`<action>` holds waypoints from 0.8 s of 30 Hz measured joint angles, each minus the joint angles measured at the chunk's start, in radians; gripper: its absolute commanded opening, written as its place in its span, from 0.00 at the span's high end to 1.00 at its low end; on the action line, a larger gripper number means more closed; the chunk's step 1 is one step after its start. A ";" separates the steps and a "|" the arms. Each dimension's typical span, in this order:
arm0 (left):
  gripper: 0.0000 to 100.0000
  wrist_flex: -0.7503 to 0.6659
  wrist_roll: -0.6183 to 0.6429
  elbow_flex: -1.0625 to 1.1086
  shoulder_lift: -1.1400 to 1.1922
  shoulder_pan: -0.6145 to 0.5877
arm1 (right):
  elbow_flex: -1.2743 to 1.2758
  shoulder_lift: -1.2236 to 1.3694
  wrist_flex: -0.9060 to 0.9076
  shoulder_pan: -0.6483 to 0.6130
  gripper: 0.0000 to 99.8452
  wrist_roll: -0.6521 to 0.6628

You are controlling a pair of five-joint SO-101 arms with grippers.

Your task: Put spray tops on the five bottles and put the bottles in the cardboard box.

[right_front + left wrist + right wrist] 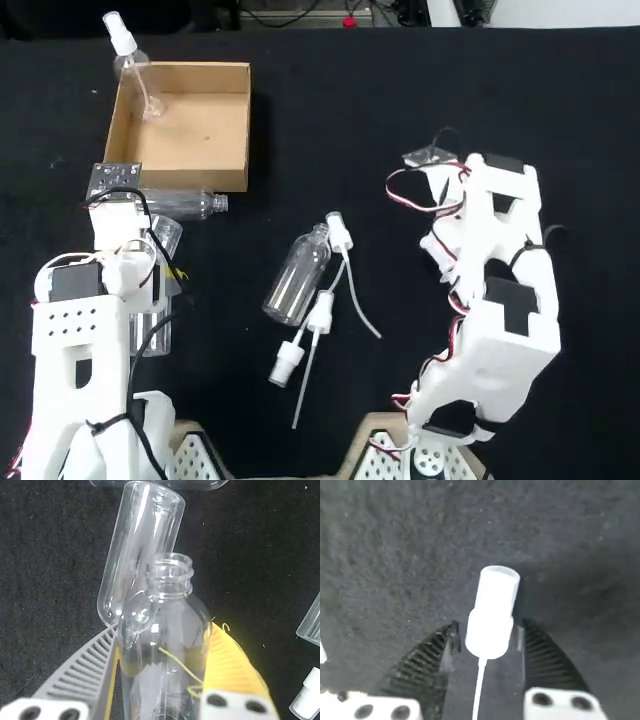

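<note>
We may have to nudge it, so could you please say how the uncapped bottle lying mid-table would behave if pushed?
Lying on its side and round, the bottle would probably roll. It looks empty and thin-walled, so likely light and easy to send skidding.

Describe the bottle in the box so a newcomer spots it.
Start at the cardboard box, far left on the black table. In its far-left corner stands a clear bottle, the only bottle inside it, with a white spray top on.
</note>
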 measured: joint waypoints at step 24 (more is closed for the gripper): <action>0.83 0.000 0.000 0.000 0.000 0.000 | -0.012 -0.170 -0.087 -0.014 0.95 -0.382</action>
